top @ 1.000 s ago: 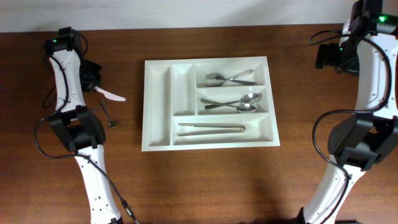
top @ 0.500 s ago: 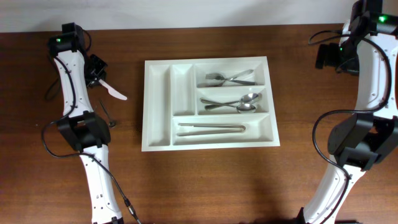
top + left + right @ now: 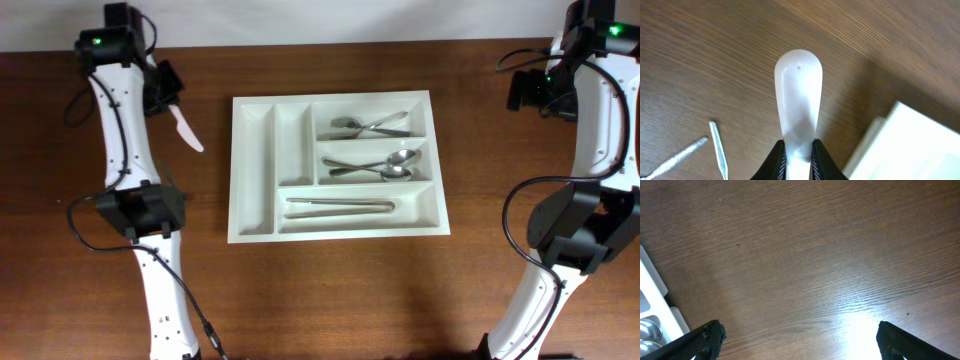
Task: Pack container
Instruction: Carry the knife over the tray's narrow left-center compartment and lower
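The white container (image 3: 254,210) lies mid-table with forks (image 3: 370,125), spoons (image 3: 375,165) and tongs (image 3: 340,207) in its three wide compartments; the two narrow ones on its left hold nothing. My left gripper (image 3: 165,95) hangs above the wood left of the container, shut on a white plastic utensil (image 3: 186,131). In the left wrist view that utensil (image 3: 798,100) sticks out from between the gripper's (image 3: 799,157) black fingers, its rounded end forward, with the container's corner (image 3: 910,145) to the right. My right gripper (image 3: 527,90) stands open at the far right, its fingertips (image 3: 707,337) wide apart over bare wood.
Two thin metal utensils (image 3: 717,150) lie on the wood left of the held piece. The container's edge (image 3: 655,295) shows at the left of the right wrist view. Both arms reach in from the table's near edge.
My left gripper has moved toward the table's far edge and a little right, carrying the white utensil, which now points down-right toward the container. The right arm has not moved.
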`<act>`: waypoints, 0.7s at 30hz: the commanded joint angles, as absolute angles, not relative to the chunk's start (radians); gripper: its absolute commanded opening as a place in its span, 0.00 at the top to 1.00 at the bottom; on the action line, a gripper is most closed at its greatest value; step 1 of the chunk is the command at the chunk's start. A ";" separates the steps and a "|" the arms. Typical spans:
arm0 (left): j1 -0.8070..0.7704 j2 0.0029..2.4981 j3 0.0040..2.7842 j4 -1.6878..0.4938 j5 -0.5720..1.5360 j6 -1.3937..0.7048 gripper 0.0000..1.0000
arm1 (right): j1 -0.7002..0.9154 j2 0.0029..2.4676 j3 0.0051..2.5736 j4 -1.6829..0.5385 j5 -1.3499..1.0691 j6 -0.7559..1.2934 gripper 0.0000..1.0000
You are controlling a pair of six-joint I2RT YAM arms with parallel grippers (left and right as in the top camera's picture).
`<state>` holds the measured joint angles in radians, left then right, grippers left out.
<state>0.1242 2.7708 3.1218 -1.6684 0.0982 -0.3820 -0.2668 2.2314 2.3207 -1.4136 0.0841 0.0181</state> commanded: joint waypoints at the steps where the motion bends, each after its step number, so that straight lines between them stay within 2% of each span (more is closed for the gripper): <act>1: 0.059 2.688 3.140 -1.688 0.107 -0.276 0.98 | -0.262 2.202 2.326 -1.414 0.082 0.015 0.01; 9: -0.168 2.661 3.131 -1.673 0.104 -0.145 0.98 | -0.262 2.202 2.326 -1.414 0.082 0.015 0.01; 14: -0.282 2.664 3.122 -1.625 0.000 -0.126 0.98 | -0.262 2.202 2.326 -1.414 0.082 0.015 0.01; 21: -0.326 2.671 2.993 -1.582 -0.088 -0.307 0.98 | -0.262 2.202 2.326 -1.414 0.082 0.015 0.01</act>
